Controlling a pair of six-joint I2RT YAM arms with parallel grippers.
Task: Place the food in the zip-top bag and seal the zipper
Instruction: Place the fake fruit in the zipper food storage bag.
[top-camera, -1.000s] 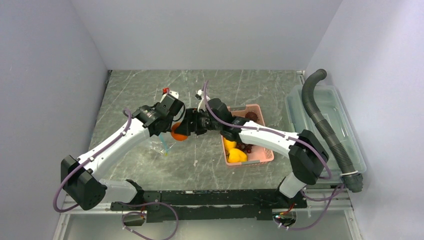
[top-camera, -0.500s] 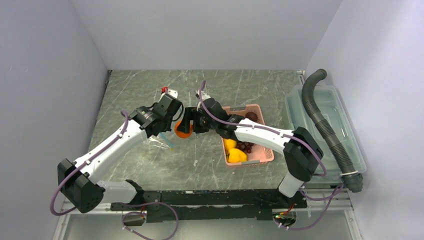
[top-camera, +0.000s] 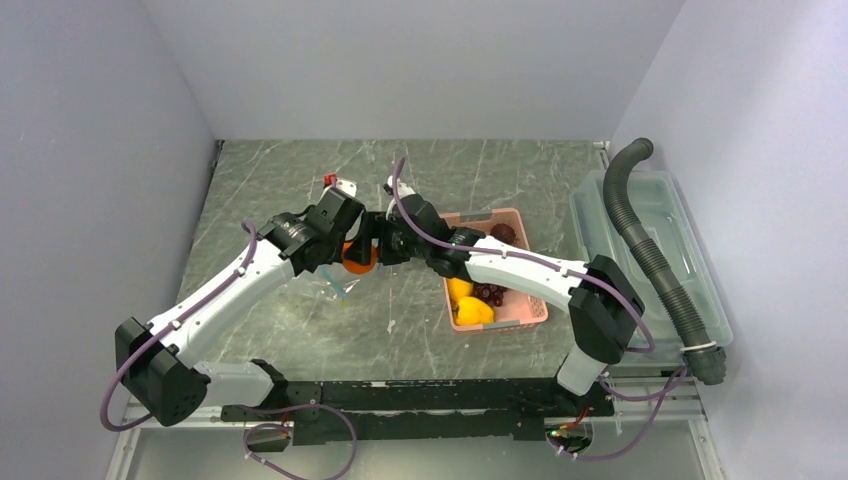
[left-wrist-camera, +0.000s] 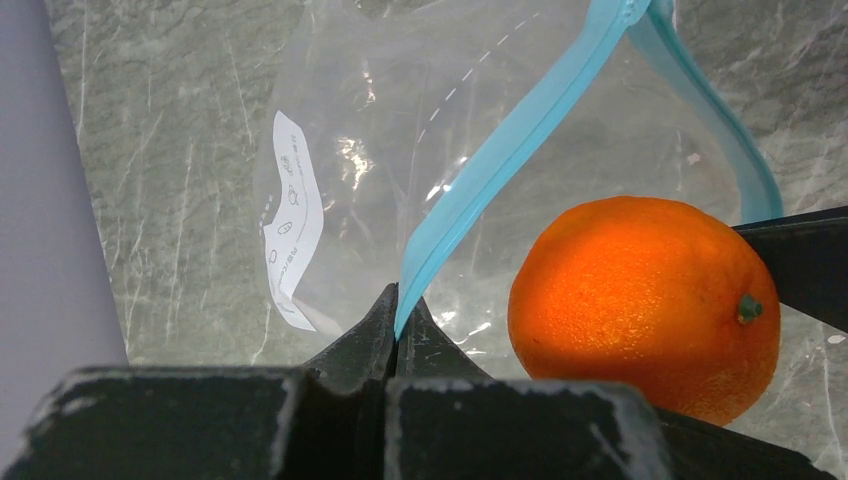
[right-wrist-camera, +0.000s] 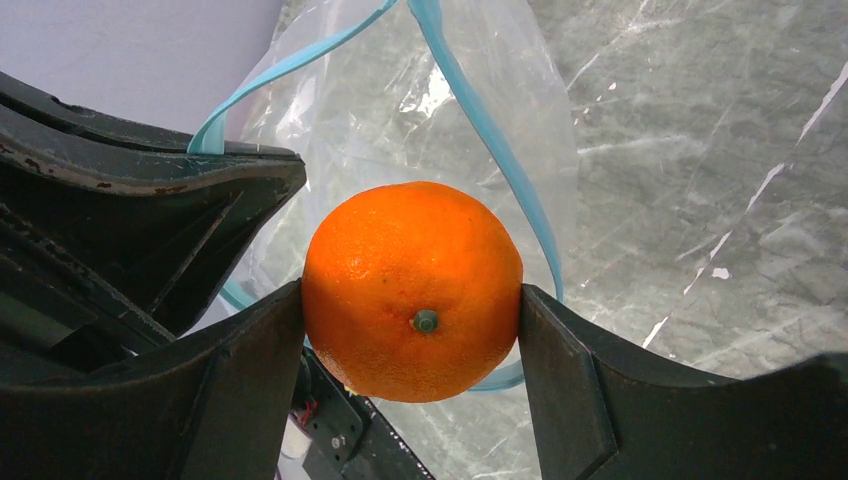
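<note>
My left gripper (left-wrist-camera: 397, 300) is shut on the teal-blue zipper strip (left-wrist-camera: 500, 150) of the clear zip-top bag (left-wrist-camera: 400, 130), holding its mouth open above the table. My right gripper (right-wrist-camera: 410, 310) is shut on the round orange fruit (right-wrist-camera: 412, 288), held right at the bag's open mouth (right-wrist-camera: 480, 130). The orange also shows in the left wrist view (left-wrist-camera: 645, 300) and in the top view (top-camera: 357, 257), between the two grippers. Yellow pieces (top-camera: 470, 305) and dark grapes (top-camera: 490, 293) lie in the pink basket (top-camera: 512, 218).
The pink basket stands right of the grippers. A rigid clear bin (top-camera: 690, 260) with a grey corrugated hose (top-camera: 650, 240) over it stands at the far right. A white label (left-wrist-camera: 290, 230) shows on the bag.
My right gripper has shifted slightly away from the arm bases. The orange in my right gripper has moved closer to the bag mouth held by my left gripper.
</note>
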